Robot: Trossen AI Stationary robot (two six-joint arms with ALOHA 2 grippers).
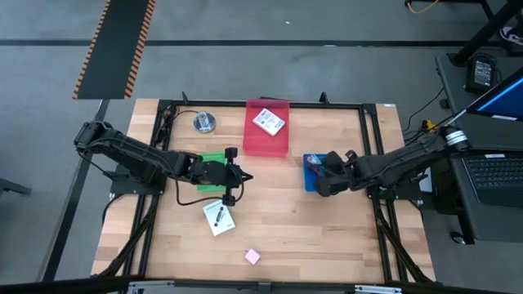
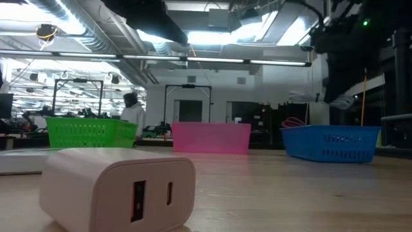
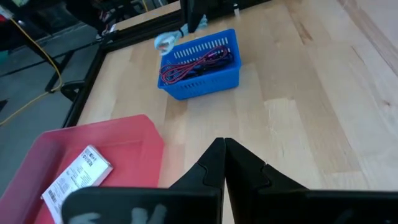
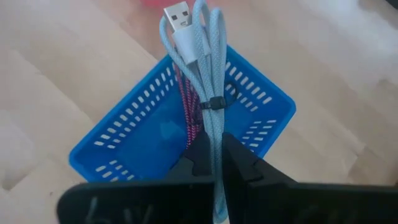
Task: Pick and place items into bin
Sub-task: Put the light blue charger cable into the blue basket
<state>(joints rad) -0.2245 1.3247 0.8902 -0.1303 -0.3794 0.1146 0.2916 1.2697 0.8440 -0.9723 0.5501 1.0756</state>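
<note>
My right gripper (image 4: 216,155) is over the blue bin (image 1: 314,172), shut on a light-blue cable bundle (image 4: 202,68) with a USB plug (image 4: 180,18). A maroon cable (image 3: 198,62) lies inside that bin. My left gripper (image 3: 224,152) is shut and holds nothing. It hovers beside the green bin (image 1: 214,159), near the table's middle. One white card (image 1: 218,217) lies flat on the table, and another card (image 1: 268,122) lies in the red bin (image 1: 267,131). A small pink cube (image 1: 252,256) sits near the table's near edge. My right gripper pinches the light-blue cable bundle between its two fingers, on the strands (image 4: 216,140) just behind the black tie (image 4: 214,102). The bundle runs on past the fingertips along the fingers, plug end farthest out, lifted clear above the blue bin (image 4: 155,134).
A round silver disc (image 1: 203,122) sits by the far left corner. The red bin stands at the far edge, between the green and blue bins. A pale block with two ports (image 2: 119,187) stands close to the low camera. Bare wood (image 1: 327,233) lies along the near right.
</note>
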